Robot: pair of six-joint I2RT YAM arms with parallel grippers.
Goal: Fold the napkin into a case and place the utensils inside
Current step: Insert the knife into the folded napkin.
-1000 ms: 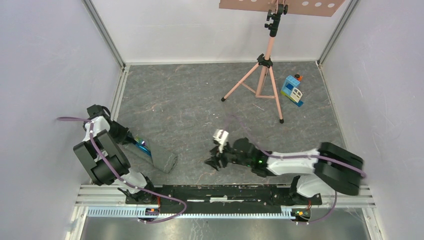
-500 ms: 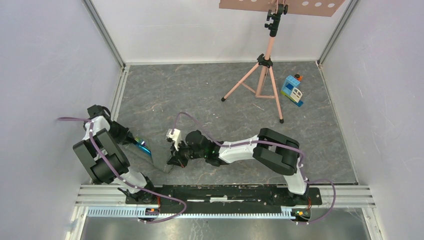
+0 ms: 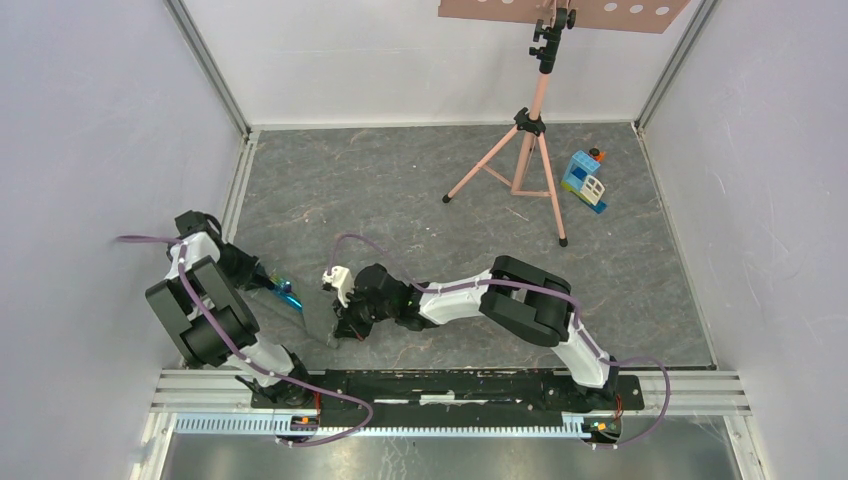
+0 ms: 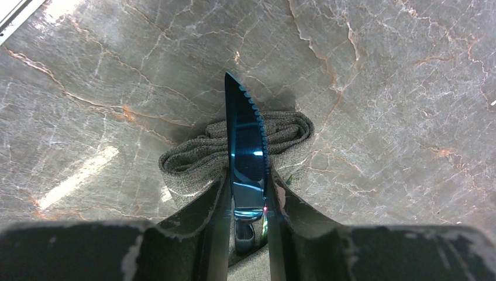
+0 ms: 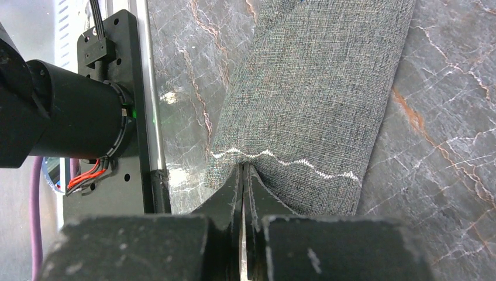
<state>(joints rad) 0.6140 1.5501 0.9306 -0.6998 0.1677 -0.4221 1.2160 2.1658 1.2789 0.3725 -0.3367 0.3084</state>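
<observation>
Where the grey marbled worktop (image 3: 400, 190) nears its near-left corner, the dark grey woven cloth napkin (image 5: 316, 88) lies folded into a long narrow band, angled from the left arm toward the near edge. The right gripper (image 5: 243, 172) has its fingers pressed together on the napkin's near hem, pinching the cloth right at the wavy pale stitched line; that hem sits just beside the black base plate (image 5: 126, 88) along the near edge. At the band's other, rolled end, the left gripper (image 4: 250, 175) pinches the slim blue serrated metal knife (image 4: 245, 134) by its lower blade, with the tip pointing out past the cloth's rolled edge over bare stone. The left arm is close to the left wall; the right arm reaches across from the near-right side. Open worktop stretches from the napkin to the pink tripod stand (image 3: 527, 150) and the blue-and-white toy block house (image 3: 584, 181) near the far-right corner.
</observation>
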